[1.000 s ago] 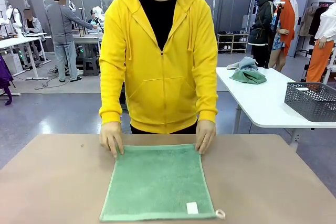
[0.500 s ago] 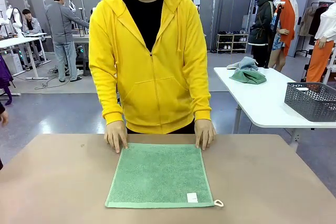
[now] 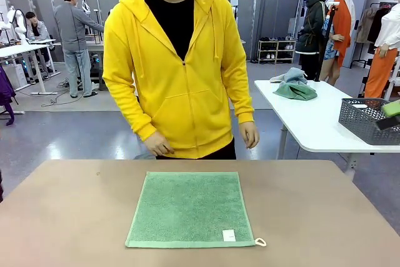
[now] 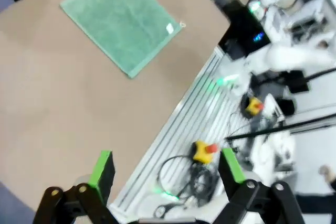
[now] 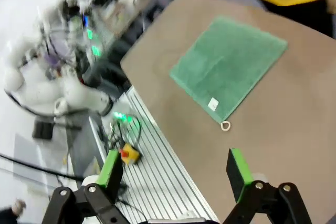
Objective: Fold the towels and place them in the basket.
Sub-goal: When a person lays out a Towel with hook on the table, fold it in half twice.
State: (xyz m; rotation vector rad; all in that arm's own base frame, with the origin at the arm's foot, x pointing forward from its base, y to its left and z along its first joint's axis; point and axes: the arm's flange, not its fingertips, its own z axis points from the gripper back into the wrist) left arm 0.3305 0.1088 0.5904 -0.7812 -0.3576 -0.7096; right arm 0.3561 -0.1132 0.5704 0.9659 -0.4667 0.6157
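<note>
The mint green towel lies flat, unfolded, on the table, its label nearest me. My left hand hangs wide open above the near edge, and my right hand likewise. The basket sits on the side table, far right.

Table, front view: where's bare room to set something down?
Free: the bare table left of the green towel, out to the left edge; the same on its right; a narrow strip between the towel's far hem and the table's far edge. Crowded: the middle, taken by the towel, and the person's hands hang just past the far edge.
</note>
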